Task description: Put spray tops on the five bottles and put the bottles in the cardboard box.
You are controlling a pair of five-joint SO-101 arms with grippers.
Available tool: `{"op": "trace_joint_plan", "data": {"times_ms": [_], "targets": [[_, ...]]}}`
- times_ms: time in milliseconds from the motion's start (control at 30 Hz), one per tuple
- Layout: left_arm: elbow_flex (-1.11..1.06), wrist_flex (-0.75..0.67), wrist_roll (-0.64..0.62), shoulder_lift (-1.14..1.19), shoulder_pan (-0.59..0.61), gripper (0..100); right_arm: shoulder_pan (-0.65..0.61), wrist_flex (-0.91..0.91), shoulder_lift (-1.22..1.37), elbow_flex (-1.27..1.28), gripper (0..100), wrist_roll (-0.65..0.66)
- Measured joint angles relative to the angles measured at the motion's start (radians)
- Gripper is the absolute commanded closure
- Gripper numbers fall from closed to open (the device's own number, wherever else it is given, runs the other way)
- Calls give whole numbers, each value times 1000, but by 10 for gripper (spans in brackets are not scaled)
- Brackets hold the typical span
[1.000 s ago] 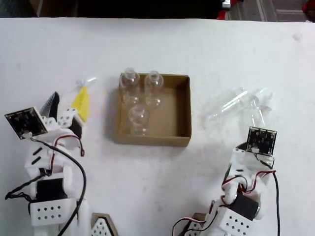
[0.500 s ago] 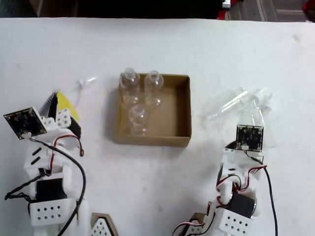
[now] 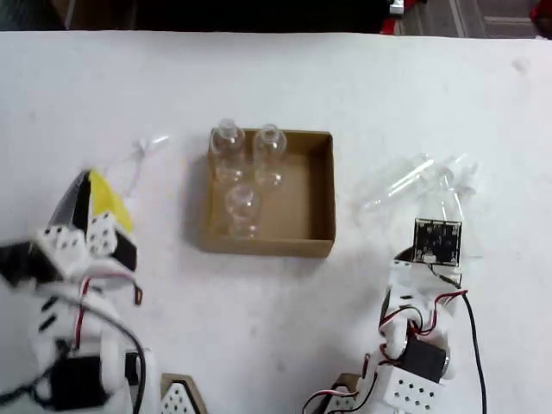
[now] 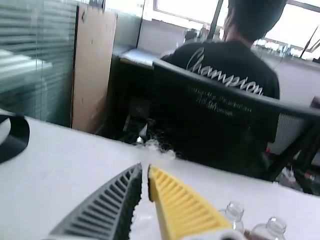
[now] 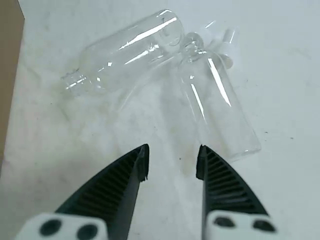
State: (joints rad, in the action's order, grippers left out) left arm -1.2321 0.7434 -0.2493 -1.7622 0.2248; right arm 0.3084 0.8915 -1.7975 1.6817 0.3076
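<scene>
Right claw (image 5: 172,155) partly open, empty; two lying bottles (image 5: 125,50) touching each other just ahead of its tips. Left claw (image 4: 144,172) nearly closed, empty. Cardboard box (image 3: 323,198) between claws holds three upright bottles (image 3: 243,203).

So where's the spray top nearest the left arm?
High view: the spray top lies on the table left of the cardboard box, by its far corner, beyond the left hand.

L gripper (image 4: 145,171) had 1 ribbed yellow finger, 1 ribbed dk-grey; R gripper (image 5: 172,152) had both ribbed black. Bottles (image 5: 125,52) ahead of it were clear plastic; plain brown cardboard box (image 3: 267,246); white table (image 3: 345,78).
</scene>
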Motion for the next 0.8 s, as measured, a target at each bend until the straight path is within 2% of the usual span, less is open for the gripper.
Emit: {"op": "trace_joint_plan", "data": {"times_ms": [200,400,633,800], "targets": [[-3,5,28,-60,-3,976,0,0,0,0,854,0],[-170,5,91,-41,-2,976,0,0,0,0,854,0],[-269,5,138,-49,-3,976,-3,0,0,0,858,0],[-342,-57,138,-49,-3,976,-81,58,0,0,858,0]]}}
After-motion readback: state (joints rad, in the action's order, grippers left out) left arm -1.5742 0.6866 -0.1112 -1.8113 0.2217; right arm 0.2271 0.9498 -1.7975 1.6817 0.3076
